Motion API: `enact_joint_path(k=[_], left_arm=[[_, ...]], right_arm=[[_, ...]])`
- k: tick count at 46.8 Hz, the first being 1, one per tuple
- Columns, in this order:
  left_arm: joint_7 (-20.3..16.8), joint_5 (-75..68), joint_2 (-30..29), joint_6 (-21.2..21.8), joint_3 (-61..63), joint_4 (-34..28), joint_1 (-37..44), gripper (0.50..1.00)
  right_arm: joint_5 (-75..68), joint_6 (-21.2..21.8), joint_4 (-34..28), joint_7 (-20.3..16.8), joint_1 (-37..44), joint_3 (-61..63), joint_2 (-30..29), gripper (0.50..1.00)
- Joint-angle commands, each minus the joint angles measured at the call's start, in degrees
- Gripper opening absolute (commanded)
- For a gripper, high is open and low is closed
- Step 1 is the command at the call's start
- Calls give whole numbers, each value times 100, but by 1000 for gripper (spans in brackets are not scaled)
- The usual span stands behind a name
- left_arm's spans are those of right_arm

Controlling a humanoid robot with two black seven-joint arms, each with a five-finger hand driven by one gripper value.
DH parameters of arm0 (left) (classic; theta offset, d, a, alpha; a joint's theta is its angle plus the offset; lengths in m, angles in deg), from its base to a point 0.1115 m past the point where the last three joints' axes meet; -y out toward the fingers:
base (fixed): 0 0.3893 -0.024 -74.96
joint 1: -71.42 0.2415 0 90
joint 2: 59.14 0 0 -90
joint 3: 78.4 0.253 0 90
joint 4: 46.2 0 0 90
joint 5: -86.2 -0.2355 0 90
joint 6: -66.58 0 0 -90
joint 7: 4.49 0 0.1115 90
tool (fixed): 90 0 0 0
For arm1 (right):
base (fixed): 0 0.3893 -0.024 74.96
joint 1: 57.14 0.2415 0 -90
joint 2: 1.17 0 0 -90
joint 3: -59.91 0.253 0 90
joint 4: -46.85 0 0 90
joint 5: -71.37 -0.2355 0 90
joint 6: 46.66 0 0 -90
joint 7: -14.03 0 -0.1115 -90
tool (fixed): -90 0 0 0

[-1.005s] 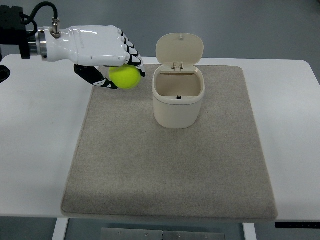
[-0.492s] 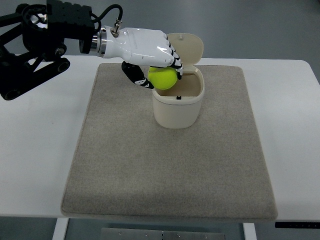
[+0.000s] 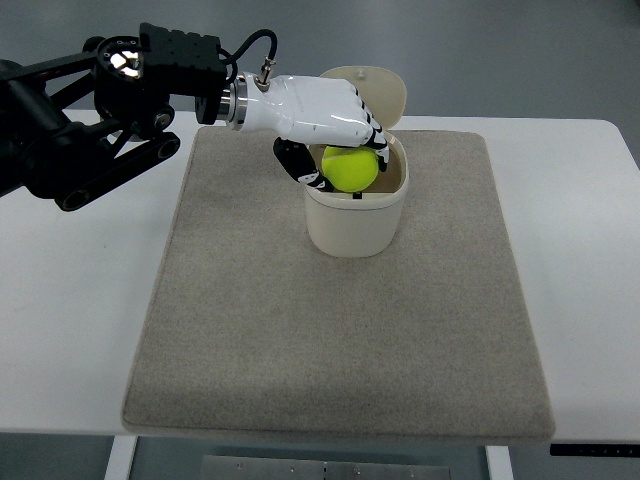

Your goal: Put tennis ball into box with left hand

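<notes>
**Yellow-green ball held over the open box**

Black arm links come in from the left of the box [image 3: 356,215] and end in a dark wrist block with a looping cable, well to the left of it and above the bare white table [image 3: 70,300]. From that wrist the white left hand [image 3: 318,118] reaches rightward, its back turned up to the camera, until its knuckles sit over the box's opening.

Its black-and-white fingers [image 3: 374,140] curl down over the top of the tennis ball [image 3: 349,168], and the dark thumb presses against the ball's left side, so the hand is closed around the ball and carries it. A ball is round, so it has no long axis and no way it points that can be read here; no seam is clear enough to tell. It lies below and just right of the palm, under the fingertips.

The ball hangs over the box's mouth, toward the left half of the opening, at about rim level; whether it touches the inner wall cannot be told. The cream box stands upright on the grey mat [image 3: 340,330], its hinged lid [image 3: 385,88] tipped up behind the opening and partly hidden by the hand.
</notes>
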Motion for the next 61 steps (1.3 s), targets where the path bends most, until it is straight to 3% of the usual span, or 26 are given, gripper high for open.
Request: enact_joint_path(k=[1,4,13,16,21,26,40,50,61], left_arm=[[0,-1,7,105,-2,1,2,795],[0,8,-2,167,-2,1,11,846],[0,8,-2,184,6,10,37,887],[0,8,-11,202,-2,19,46,958],[0,78,-46,202,-2,72,63,990],[-9,280,-134,193,-2,212,133,992],[-18,1668,-1469,158,15,1293,493,996],[-18,3276,-2023,167,-2,1258,916,996],[-9,4638,-2041,184,-37,969,1442,996]], right_arm=[[-9,0,0,1,0,-9,0,911],[0,0,0,1,0,0,0,911],[0,0,0,1,0,-9,0,913],[0,0,0,1,0,0,0,913],[0,0,0,1,0,0,0,911],[0,0,0,1,0,0,0,913],[0,0,0,1,0,0,0,913],[0,0,0,1,0,0,0,913],[0,0,0,1,0,0,0,911]])
